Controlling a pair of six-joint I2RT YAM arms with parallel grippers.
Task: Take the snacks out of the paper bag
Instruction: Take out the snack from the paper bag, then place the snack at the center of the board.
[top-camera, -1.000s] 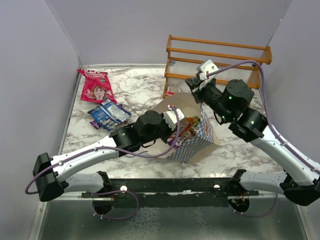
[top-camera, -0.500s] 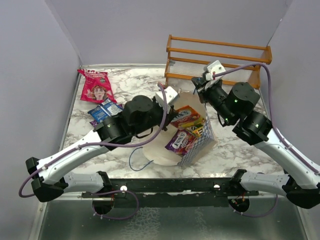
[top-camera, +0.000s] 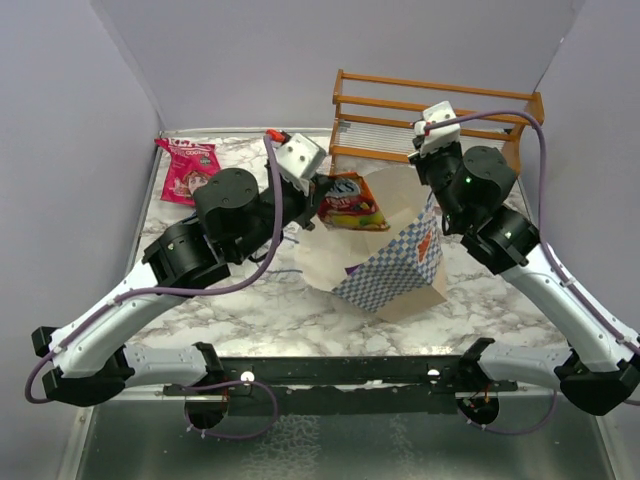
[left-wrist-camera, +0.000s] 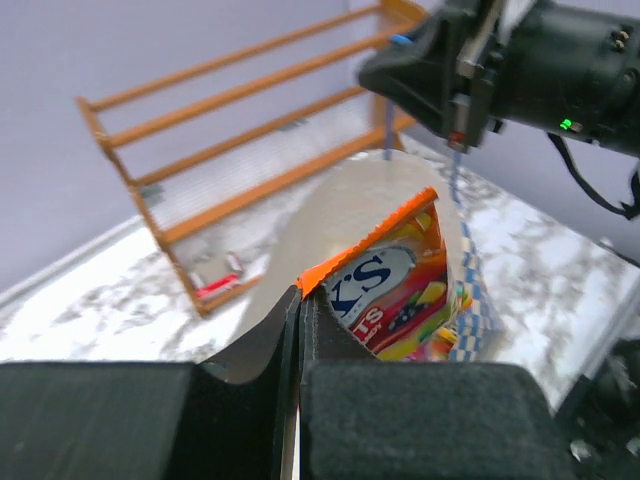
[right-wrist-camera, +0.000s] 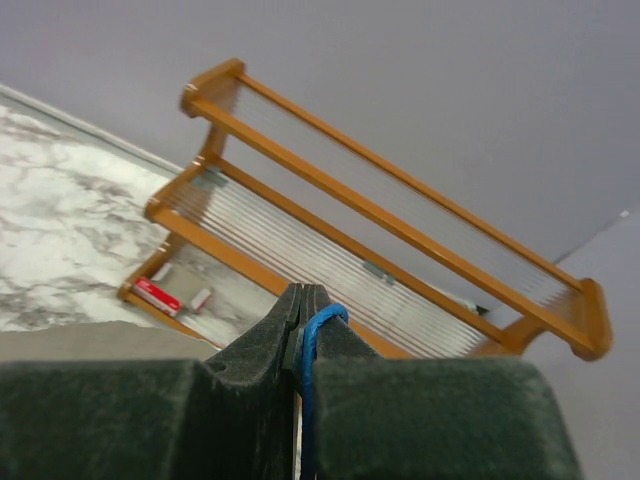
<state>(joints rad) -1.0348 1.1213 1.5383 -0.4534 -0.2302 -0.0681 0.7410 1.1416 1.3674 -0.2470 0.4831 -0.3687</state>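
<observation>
The blue-and-white checkered paper bag (top-camera: 395, 265) stands tilted at the table's middle, its cream mouth (top-camera: 335, 250) facing left. My right gripper (top-camera: 428, 150) is above its far rim, shut on the bag's thin blue cord handle (right-wrist-camera: 318, 325). My left gripper (top-camera: 322, 190) hangs over the bag's mouth, shut on the top edge of an orange snack packet (top-camera: 350, 203) with fruit print, which shows in the left wrist view (left-wrist-camera: 395, 300) clear of the bag. A pink-red snack bag (top-camera: 190, 172) with a face lies at the far left.
A wooden rack (top-camera: 435, 120) stands at the back right, close behind my right gripper, with a small red item (left-wrist-camera: 215, 288) under it. Grey walls close in on the left, back and right. My left arm covers the table to the left of the bag.
My left gripper has risen out of the bag toward the back left with the orange packet. My right gripper has moved the handle to the right, and the bag has tipped further over.
</observation>
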